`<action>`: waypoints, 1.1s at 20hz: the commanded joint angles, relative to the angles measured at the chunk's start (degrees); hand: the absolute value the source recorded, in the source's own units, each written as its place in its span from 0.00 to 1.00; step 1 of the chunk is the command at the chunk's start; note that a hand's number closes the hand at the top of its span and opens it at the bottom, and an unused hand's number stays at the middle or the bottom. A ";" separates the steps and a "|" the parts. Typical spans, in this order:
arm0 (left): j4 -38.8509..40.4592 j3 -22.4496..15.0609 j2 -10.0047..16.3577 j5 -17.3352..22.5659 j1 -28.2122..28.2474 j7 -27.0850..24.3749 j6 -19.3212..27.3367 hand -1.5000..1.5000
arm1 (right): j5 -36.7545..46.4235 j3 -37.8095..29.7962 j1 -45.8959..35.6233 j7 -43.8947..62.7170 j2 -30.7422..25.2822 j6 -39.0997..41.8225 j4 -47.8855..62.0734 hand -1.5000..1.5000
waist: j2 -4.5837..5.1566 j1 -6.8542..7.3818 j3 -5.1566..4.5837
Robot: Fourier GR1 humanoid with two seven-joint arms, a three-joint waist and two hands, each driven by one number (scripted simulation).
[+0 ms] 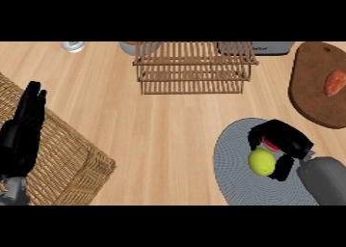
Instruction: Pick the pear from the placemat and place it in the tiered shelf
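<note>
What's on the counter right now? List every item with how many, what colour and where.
yellow-green pear: one, yellow-green, over the placemat, in the right hand
round grey woven placemat: one, grey, lower right
slatted wooden tiered shelf: one, light wood, top centre
dark brown wooden cutting board: one, dark brown, upper right
oblong orange-red food item: one, orange-red, on the cutting board
tan wicker basket: one, tan, left
small silver container: one, silver, top left
grey appliance: one, grey, top edge, cut off
left hand: one, black, open, over the basket
right hand: one, black, curled round the pear
</note>
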 commanded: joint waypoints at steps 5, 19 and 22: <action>0.20 -1.11 -0.44 0.17 1.11 0.84 1.09 0.50 | 6.66 1.09 -1.76 36.36 16.38 -3.65 -4.78 1.00 | 0.46 -0.83 0.03; 0.91 -3.72 -1.99 -1.13 -1.10 1.24 2.60 0.50 | 10.13 8.67 -19.07 88.97 26.31 -17.65 -33.02 1.00 | 0.70 0.25 0.45; 3.53 -2.61 -2.17 -0.82 -0.75 -1.42 1.63 0.50 | 15.88 11.81 -25.26 101.45 26.35 -16.20 -35.69 1.00 | 1.12 0.47 0.42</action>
